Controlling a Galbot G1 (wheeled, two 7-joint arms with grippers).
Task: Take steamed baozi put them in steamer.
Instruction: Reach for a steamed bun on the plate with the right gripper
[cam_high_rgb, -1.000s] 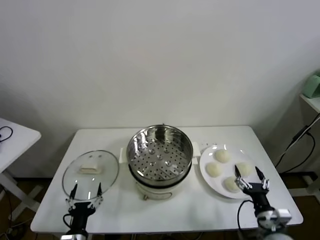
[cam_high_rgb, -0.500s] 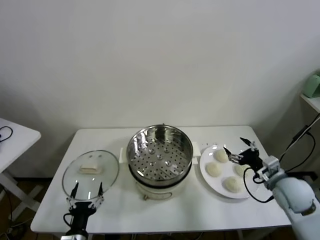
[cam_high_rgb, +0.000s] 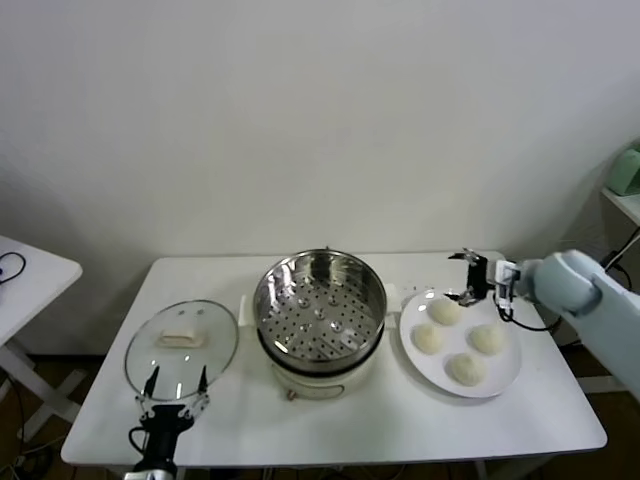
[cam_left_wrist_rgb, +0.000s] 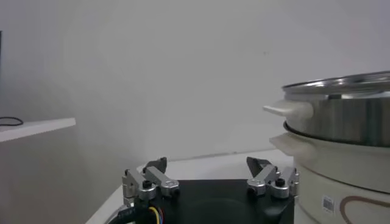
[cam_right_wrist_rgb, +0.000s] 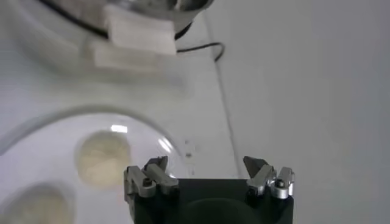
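A bare test room, lab-like: plain white wall (cam_high_rgb: 320, 120), white folding table (cam_high_rgb: 330, 420) holding a steamer (cam_high_rgb: 320, 315), cable (cam_high_rgb: 600, 290) trailing aside.

Four cream-white baozi (cam_high_rgb: 458, 340) lie on a white plate (cam_high_rgb: 508, 375), and the steamer (cam_high_rgb: 320, 315) is shiny steel with a dotted tray.

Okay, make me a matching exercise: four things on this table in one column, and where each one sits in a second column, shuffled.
1. round glass lid
2. shiny steel steamer pot
3. four cream-white baozi buns
4. right hand

A. middle of the table
B. on the flat white plate
C. open, above the plate's far edge
D. flat on the table's left side

Pairs: 1-D, 2-A, 3-B, 4-C
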